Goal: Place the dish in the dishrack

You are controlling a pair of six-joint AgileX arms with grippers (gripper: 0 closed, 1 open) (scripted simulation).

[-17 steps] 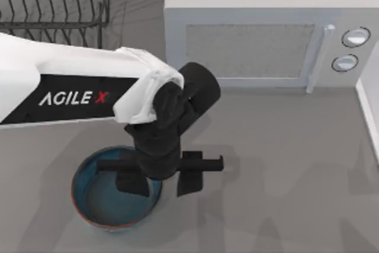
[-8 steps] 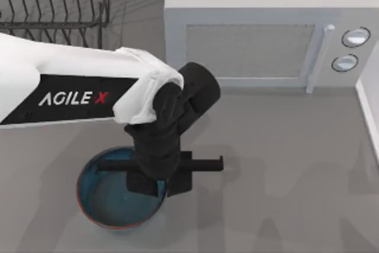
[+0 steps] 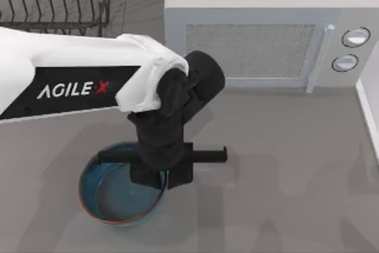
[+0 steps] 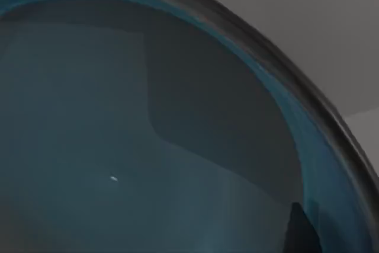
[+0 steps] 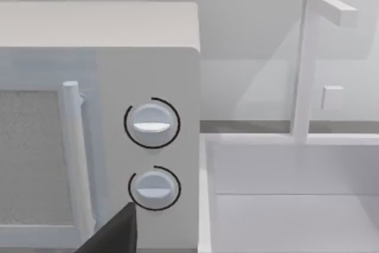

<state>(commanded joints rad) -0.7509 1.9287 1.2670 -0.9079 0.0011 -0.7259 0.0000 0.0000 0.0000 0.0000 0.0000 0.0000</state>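
Note:
The dish (image 3: pixel 112 191) is a deep blue bowl with a thin reddish rim, sitting near the table's front left. My left gripper (image 3: pixel 161 181) points down over the dish's right side and is shut on its rim, one finger inside and one outside. In the left wrist view the dish's grey-blue inside (image 4: pixel 118 146) is seen close up, with its rim curving past. The black wire dishrack (image 3: pixel 53 4) stands at the back left, well apart from the dish. A dark part of my right gripper (image 5: pixel 112 232) shows in front of the microwave's knobs.
A grey-white microwave (image 3: pixel 254 45) stands at the back, centre to right, with its knobs (image 5: pixel 151 124) on its right side. A white sink (image 5: pixel 296 205) with a faucet (image 5: pixel 308 63) lies to its right. Open grey table spreads right of the dish.
My left gripper's fingers, spread across the dish's rim a second ago, have come together on it. The dish shifted slightly to the right, and the arm moved a little with it.

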